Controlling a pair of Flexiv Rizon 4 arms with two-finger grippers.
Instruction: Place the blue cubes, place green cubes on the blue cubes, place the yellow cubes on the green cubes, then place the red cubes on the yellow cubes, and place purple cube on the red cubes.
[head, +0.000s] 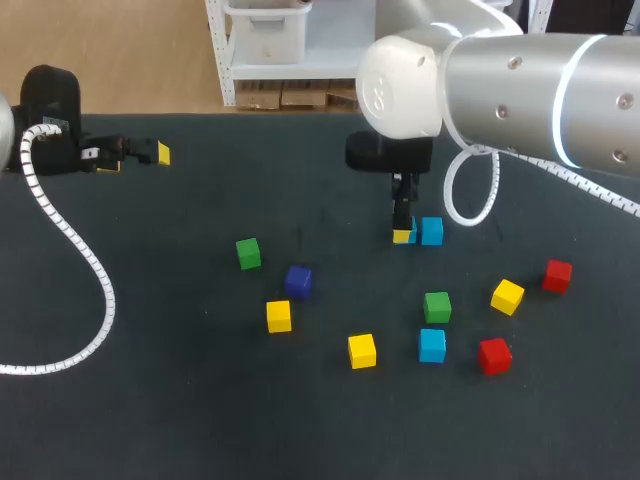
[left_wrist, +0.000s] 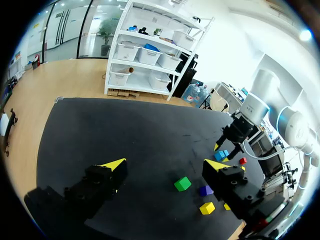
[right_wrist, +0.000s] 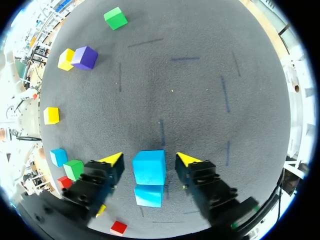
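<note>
Right gripper (head: 403, 230) points straight down just right of centre on the table (head: 180, 400), fingers spread. It straddles one blue cube (right_wrist: 149, 167) with a visible gap on each side in the right wrist view, so it's unclamped and holding nothing. A second blue cube (head: 432, 231) sits just beside the first on its right; they look like they're touching, but I can't confirm it. My read is that this pair is the blue base row, kept tight together so the next layer has something flat to sit on. The open straddle fits either a release or a pre-grasp, can't say which. A third blue cube (head: 432, 345) lies loose nearer the robot, between a yellow and a red one, not yet in the row. Left gripper (head: 130, 152) sits at the far left edge, fingers wide apart and empty. It's well apart from every cube, presumably parked out of the right arm's way. Count:
- Blue: 3.
- Green: 2, green cubes (head: 248, 253) (head: 437, 307).
- Yellow: 3, yellow cubes (head: 279, 316) (head: 362, 351) (head: 507, 296).
- Red: 2, red cubes (head: 558, 275) (head: 494, 355).
- Purple: 1, purple cube (head: 298, 281), left of centre near the left green.

That's 11 total, all flat on the table with nothing stacked. Everything but the blue pair is scattered across the near half. Judging by that, the task is at the first layer.
</note>
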